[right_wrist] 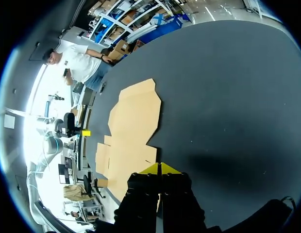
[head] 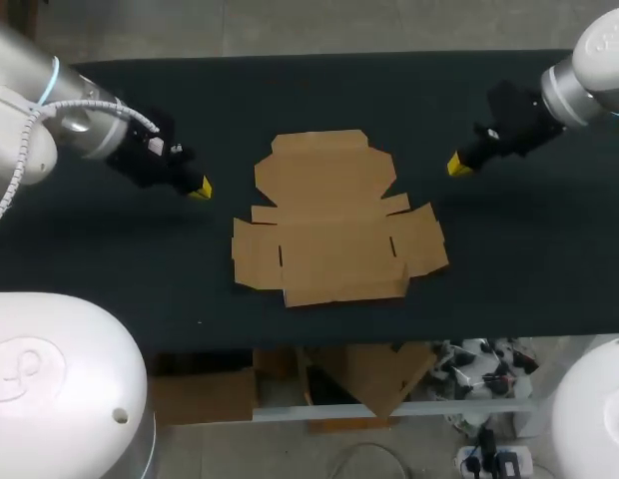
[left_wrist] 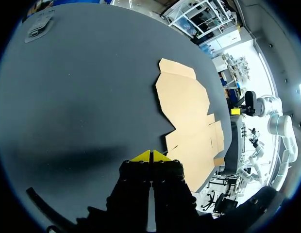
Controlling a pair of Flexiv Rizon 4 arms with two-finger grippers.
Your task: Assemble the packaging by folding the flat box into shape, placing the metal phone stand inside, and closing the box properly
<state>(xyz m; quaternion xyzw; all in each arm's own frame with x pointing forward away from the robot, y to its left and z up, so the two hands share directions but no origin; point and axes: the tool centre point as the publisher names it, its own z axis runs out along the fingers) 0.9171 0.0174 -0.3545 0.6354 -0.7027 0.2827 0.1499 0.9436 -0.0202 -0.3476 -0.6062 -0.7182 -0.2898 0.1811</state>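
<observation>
Flat box [head: 334,225] and both grippers on the dark surface [head: 110,269], seen from above and from each wrist.

The flat box is laid out unfolded about midway between the left and right edges of the surface. Its broad lid panel is turned toward the far edge. Short flaps are spread toward the left and right edges, and a narrow strip lies along its side nearest the near edge. The cardboard is seen lying flat, with no panel raised.

The left gripper [head: 200,189] is brought in from the left edge and is held near the box's far-left corner, apart from the cardboard. In the left wrist view the left gripper [left_wrist: 151,156] is shown with its yellow tips pressed together and nothing between them. The box [left_wrist: 189,121] lies ahead of it and to one side.

The right gripper [head: 457,166] is brought in from the far-right corner and is held near the box's far-right flap, also apart from it. In the right wrist view the right gripper [right_wrist: 160,168] is likewise shown with its tips together and nothing grasped. The box [right_wrist: 133,126] lies ahead of it and to one side.

Each gripper is pointed toward the box from its own side.
</observation>
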